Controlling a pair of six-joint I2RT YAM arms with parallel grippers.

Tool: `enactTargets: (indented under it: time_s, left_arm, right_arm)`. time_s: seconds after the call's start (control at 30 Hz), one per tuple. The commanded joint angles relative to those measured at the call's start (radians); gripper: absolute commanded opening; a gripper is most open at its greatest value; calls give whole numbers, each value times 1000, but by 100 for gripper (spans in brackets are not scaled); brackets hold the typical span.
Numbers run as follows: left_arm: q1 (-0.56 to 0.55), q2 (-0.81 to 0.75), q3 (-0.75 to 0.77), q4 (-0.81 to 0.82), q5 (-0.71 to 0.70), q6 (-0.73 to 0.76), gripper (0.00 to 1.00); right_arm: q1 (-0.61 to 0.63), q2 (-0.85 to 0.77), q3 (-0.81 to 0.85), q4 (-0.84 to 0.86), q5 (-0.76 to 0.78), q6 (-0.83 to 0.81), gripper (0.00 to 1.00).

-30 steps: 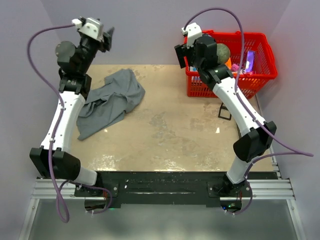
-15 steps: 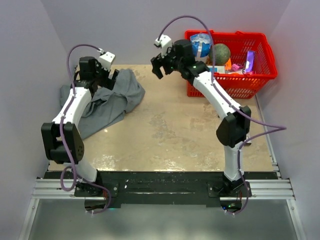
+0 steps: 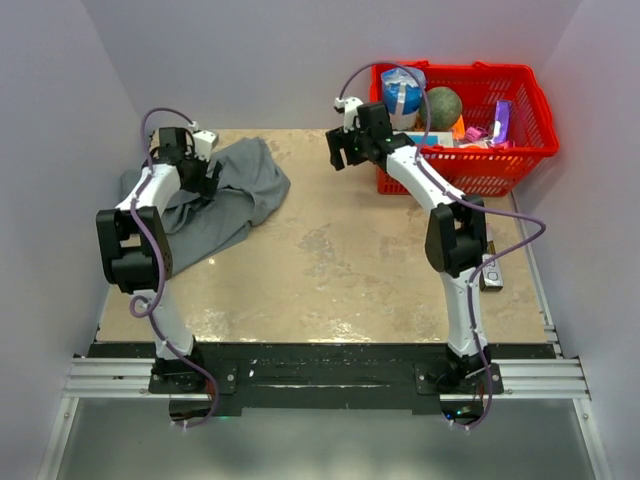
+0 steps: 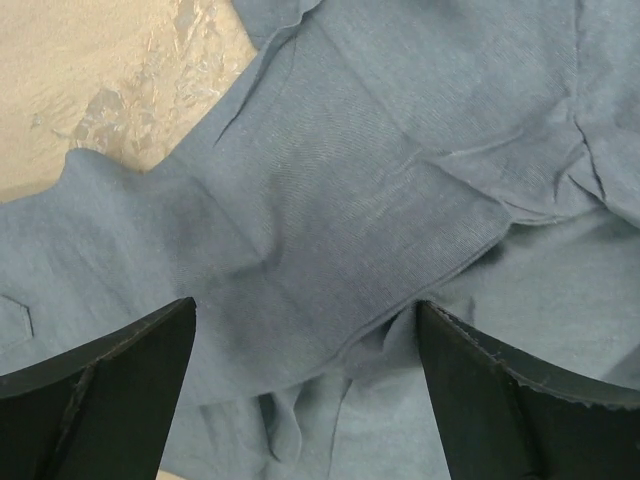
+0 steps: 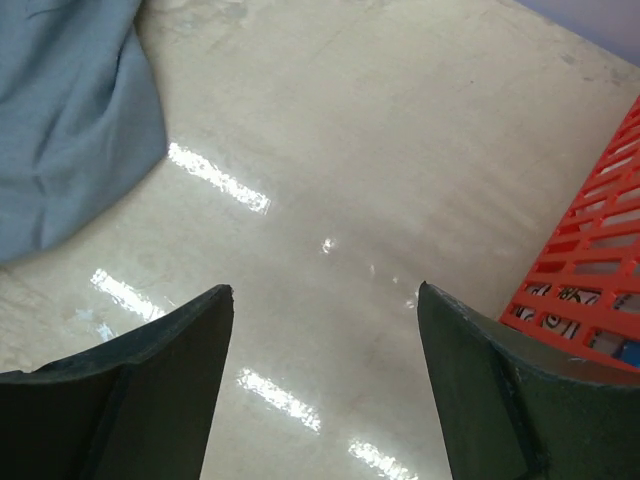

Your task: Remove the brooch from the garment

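Top external: shirt [image 3: 235,190] lies crumpled at the desk's [image 3: 350,260] far left. The left end effector [image 3: 207,174] hangs over it and is the nearer one; the right end effector [image 3: 340,152] is well apart, beside the basket [image 3: 520,150].
Left wrist: fingers spread, grey folds directly below, no brooch visible.
Right wrist: fingers spread over desk, holding nothing.
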Motion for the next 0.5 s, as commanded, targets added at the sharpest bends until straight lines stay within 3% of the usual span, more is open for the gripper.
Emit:
enactTargets:
  time_s: [0.0,0.13,0.3,0.47]
  left_arm:
    - [10,31,66,7,27,-4,94]
    - [12,11,106,-19,121,-30,90]
    - [47,-111,82,28,78,-17,92]
    - [150,-82,172,-214,92,41,91]
  right_arm:
    - [-27,-56,-8,29,-15,-59,78]
    - [30,30,134,41,-137,-104,81]
    - [105,208,307,150,-152,80,82]
    - [151,265,302,257,-326,137,85]
